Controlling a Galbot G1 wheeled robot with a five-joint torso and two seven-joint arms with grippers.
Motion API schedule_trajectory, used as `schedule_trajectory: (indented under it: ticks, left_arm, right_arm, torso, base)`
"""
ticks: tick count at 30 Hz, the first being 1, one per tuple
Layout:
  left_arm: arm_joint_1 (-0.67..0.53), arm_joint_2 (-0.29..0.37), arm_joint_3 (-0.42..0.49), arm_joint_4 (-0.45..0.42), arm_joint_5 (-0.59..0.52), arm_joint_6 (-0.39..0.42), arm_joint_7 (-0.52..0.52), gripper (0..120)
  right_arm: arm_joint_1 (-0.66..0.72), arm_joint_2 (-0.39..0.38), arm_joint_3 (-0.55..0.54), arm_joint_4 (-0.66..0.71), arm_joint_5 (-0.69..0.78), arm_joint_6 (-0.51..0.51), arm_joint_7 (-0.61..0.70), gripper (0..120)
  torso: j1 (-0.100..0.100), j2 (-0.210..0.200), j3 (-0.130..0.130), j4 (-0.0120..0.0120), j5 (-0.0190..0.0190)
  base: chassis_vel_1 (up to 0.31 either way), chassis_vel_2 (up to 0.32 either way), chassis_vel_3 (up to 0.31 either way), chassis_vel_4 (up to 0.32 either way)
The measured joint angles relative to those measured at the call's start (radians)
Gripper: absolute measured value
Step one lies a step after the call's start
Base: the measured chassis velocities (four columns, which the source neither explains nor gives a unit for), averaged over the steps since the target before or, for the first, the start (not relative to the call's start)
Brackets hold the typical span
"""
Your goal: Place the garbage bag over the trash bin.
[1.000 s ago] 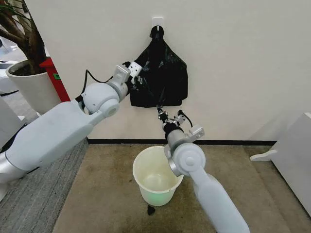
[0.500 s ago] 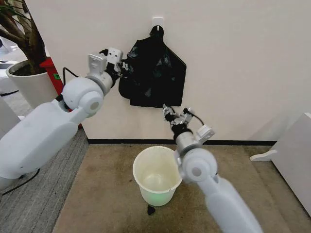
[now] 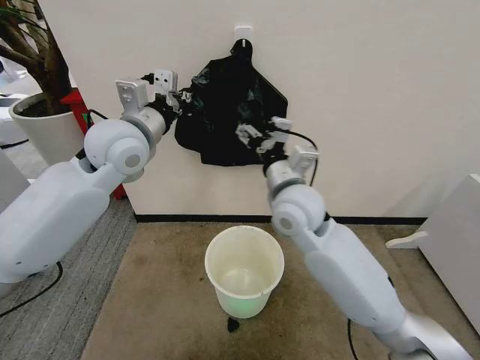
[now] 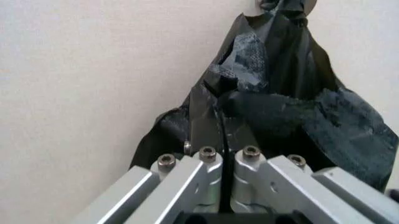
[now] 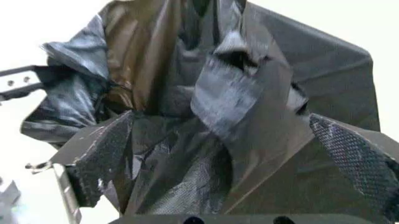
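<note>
**Both grippers on the hanging bag, bin below**

Left fingers (image 4: 219,175) first: pressed together, and the wrist view shows a black fold of the garbage bag (image 4: 287,116) running straight into the seam between them, so that's a pinch on the bag's left edge. In the head view the left gripper (image 3: 182,97) sits high against the wall, at the bag's upper left corner, its arm reaching up from the lower left.

Over to the right fingers (image 5: 100,163): spread apart, dark textured pads on either side, with crumpled glossy plastic bunched between them. Whether they actually press on the film, I cannot tell. The right gripper (image 3: 251,136) is up at the bag's lower middle, the right arm rising from the bottom right of the head view.

The garbage bag (image 3: 232,112) itself hangs on the wall from a small white hook (image 3: 243,33), gathered to a point at the top and flaring out below.

The trash bin (image 3: 245,247) stands upright on the brown carpet (image 3: 150,300), below the bag and well apart from it, open mouth up. A white plant pot (image 3: 45,131) sits off to the left.
</note>
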Motion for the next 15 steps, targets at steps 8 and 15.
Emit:
schedule_trajectory:
  ticks: [8, 15]
  left_arm:
    - [0.002, 0.006, -0.01, -0.001, -0.006, -0.005, 0.011, 0]
    - [0.016, 0.011, -0.021, -0.007, -0.006, -0.008, 0.017, 0]
  right_arm:
    - [0.054, 0.067, -0.011, -0.114, -0.018, -0.007, 0.095, 100]
    - [0.077, 0.107, 0.0, -0.173, -0.014, -0.008, 0.17, 88]
  torso:
    - [0.0, 0.0, 0.0, -0.0001, 0.0]
    - [0.0, 0.0, 0.0, -0.0002, 0.0]
  base:
    - [0.0, 0.0, 0.0, 0.0]
    - [0.0, 0.0, 0.0, 0.0]
